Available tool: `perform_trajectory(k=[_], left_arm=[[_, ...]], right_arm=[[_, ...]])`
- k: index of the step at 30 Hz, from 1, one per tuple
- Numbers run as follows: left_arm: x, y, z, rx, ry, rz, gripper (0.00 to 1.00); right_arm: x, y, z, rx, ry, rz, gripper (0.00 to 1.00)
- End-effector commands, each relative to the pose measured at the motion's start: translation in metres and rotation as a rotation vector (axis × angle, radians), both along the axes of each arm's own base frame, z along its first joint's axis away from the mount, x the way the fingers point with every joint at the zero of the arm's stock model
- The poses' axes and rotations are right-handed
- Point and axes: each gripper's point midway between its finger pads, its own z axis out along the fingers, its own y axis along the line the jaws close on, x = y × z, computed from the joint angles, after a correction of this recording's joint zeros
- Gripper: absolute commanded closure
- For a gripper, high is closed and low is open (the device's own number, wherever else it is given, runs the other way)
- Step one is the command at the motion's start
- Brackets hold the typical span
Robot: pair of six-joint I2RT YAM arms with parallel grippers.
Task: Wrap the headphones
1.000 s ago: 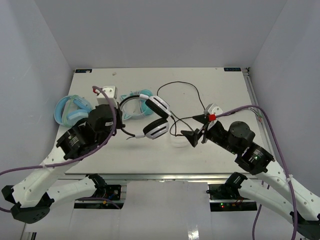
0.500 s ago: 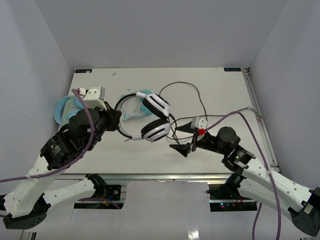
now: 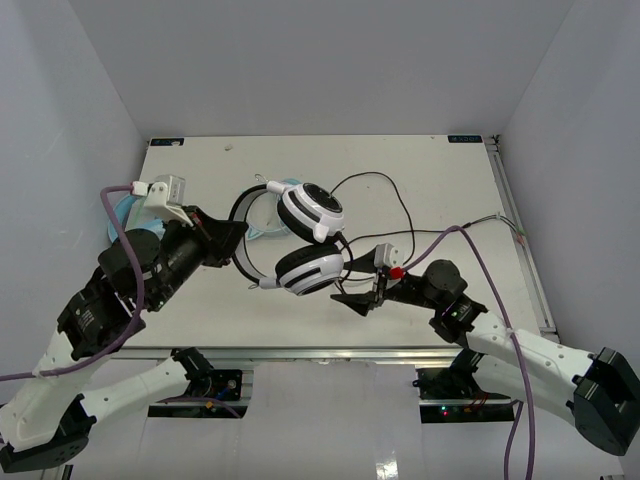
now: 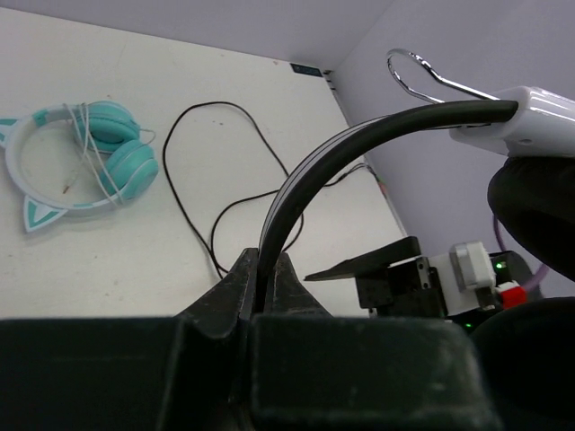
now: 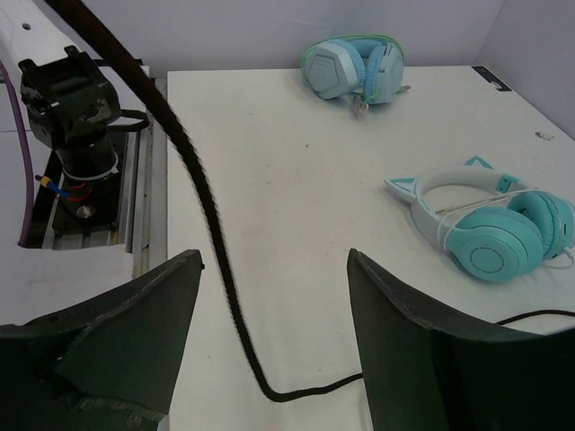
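White bench [image 3: 440, 180]: headphones [image 3: 310, 268] aloft, headband [image 4: 296, 180] clenched in left pincer [image 3: 238, 232]; right pincer [image 3: 358, 294] spread wide, black cable [image 5: 216, 251] passing between its fingers [image 5: 135, 314].

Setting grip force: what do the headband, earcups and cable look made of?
Headband: thin black strip, slight sheen, holds its arc; likely plastic or rubber-coated, core unclear. Earcups: smooth white shells, probably hard plastic. Cable: matte black, woven texture; looks fabric-braided.

The headphones [image 3: 312, 270] have white earcups, black headband, black cable. The cat-ear headphones [image 5: 503, 238] are teal. The tabletop [image 3: 430, 165] is white.
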Motion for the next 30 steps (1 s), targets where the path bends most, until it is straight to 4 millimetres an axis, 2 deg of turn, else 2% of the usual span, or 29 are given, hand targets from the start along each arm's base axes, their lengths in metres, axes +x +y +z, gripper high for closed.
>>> perform_trajectory(k=[1, 7, 17, 20, 24, 28, 30], left_arm=[[-0.013, -0.010, 0.043, -0.199, -0.071, -0.078, 1.00], [-0.019, -0.012, 0.047, -0.238, -0.084, -0.110, 1.00], [-0.018, -0.011, 0.042, -0.262, -0.087, -0.097, 1.00], [-0.015, -0.016, 0.038, -0.265, -0.081, -0.103, 1.00], [-0.011, -0.010, 0.039, -0.274, -0.093, -0.064, 1.00], [-0.016, -0.024, 0.035, -0.273, -0.094, -0.137, 1.00], [-0.024, -0.030, 0.039, -0.287, -0.128, -0.200, 1.00]], right_arm=[[0.000, 0.006, 0.017, 0.086, -0.076, 0.024, 0.29], [0.001, 0.011, 0.001, 0.086, -0.038, 0.037, 0.33], [-0.007, 0.022, -0.010, 0.113, 0.016, 0.098, 0.37], [-0.005, 0.027, -0.023, 0.098, 0.046, 0.098, 0.39], [-0.009, 0.028, -0.037, 0.091, 0.076, 0.117, 0.40], [-0.003, 0.026, -0.045, 0.090, 0.088, 0.075, 0.54], [0.001, 0.027, -0.048, 0.080, 0.094, 0.052, 0.60]])
